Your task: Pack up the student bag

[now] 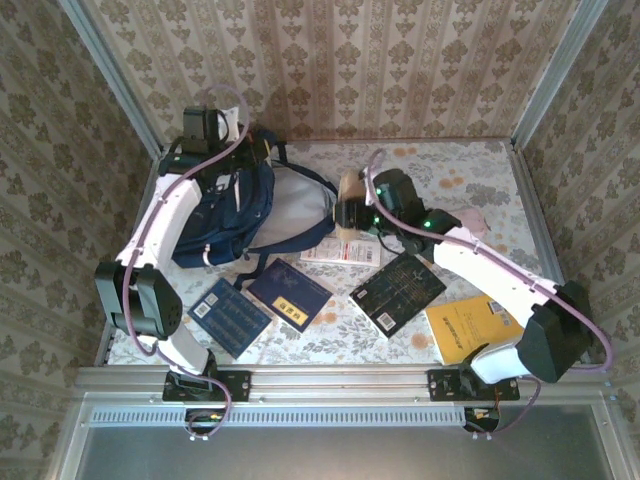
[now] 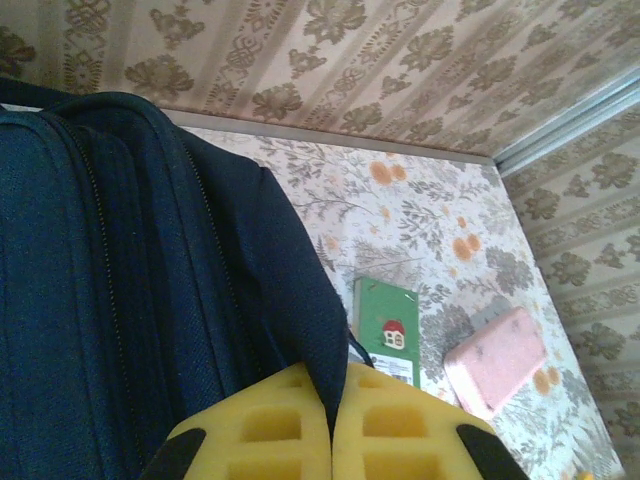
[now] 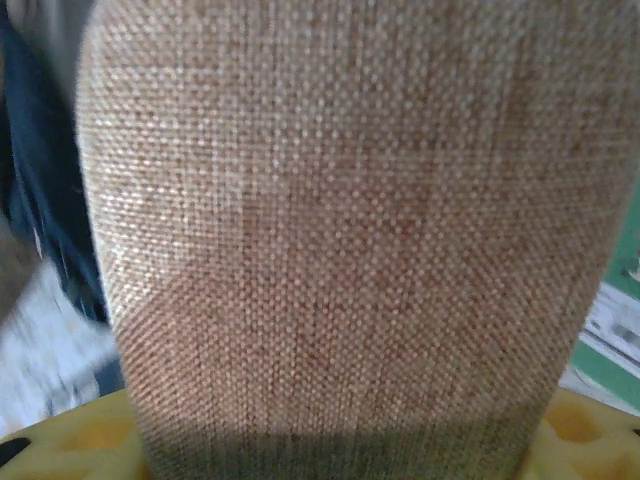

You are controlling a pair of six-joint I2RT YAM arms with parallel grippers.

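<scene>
The large navy-blue fabric student bag [image 1: 232,205] lies far left on the bench [image 1: 470,170]. It seems soft and floppy, so its rim is the best hold. The left hand [image 2: 333,390] is pinched shut on this rim. The right hand [image 1: 354,214] holds a tan woven-fabric object [image 3: 340,220]. The bag's inside is hard to make out.

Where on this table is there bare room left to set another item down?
Bare tablecloth lies along the far wall, between the student bag and the right wall, beyond the pink case. The near half is crowded: the blue book, navy book, black book and yellow book lie side by side.
</scene>
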